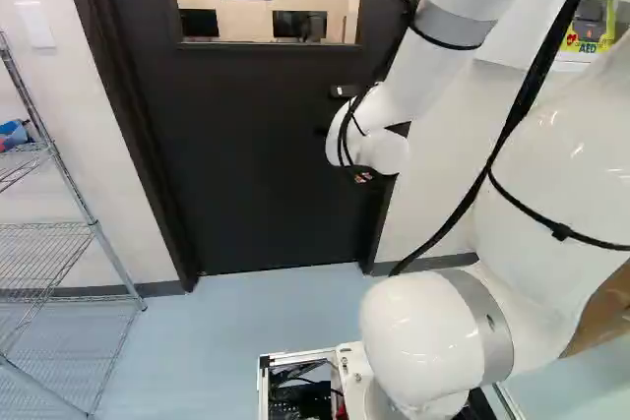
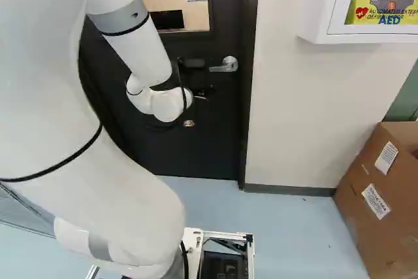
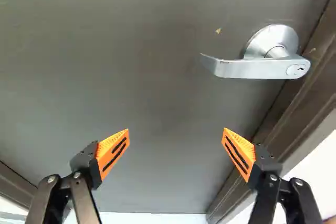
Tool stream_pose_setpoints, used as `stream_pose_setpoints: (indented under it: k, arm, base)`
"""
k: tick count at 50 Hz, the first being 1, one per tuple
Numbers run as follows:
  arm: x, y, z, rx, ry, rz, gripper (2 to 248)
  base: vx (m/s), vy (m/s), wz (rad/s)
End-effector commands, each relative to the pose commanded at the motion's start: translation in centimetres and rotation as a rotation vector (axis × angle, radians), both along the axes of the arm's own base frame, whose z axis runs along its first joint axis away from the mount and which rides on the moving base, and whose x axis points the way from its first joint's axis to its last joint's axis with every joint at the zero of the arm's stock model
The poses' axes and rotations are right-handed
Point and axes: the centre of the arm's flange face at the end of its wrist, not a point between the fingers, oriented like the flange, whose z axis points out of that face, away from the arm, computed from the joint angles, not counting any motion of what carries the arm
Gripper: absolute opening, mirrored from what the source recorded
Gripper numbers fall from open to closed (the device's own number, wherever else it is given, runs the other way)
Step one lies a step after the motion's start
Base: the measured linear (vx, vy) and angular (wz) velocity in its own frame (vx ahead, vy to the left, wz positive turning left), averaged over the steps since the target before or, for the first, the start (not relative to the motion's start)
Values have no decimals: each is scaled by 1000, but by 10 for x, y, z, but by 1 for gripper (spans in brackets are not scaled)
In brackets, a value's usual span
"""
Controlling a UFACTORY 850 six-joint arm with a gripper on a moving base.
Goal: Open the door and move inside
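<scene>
The gripper (image 1: 364, 176) was open in front of the closed dark door (image 1: 246, 145), its orange-tipped fingers (image 3: 113, 151) spread wide apart. Taking twelve o'clock as straight up the door, the silver handle (image 3: 252, 68) sat between one and two o'clock from the gripper, outside the fingers' gap and touching neither. Its lever pointed to nine o'clock; the door frame (image 3: 307, 85) ran near it at three.

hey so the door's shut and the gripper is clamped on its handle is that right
Not quite: the door is shut, but the wrist view shows the gripper open, its fingers apart and clear of the handle.
</scene>
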Motion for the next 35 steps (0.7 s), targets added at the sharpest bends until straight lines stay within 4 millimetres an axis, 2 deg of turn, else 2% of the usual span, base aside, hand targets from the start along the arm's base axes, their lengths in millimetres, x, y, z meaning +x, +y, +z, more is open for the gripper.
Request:
stream_pose_setpoints:
  k: [35]
  arm:
    - [-5,0,31,-1,-80,-1,247]
  base:
    - [0,0,0]
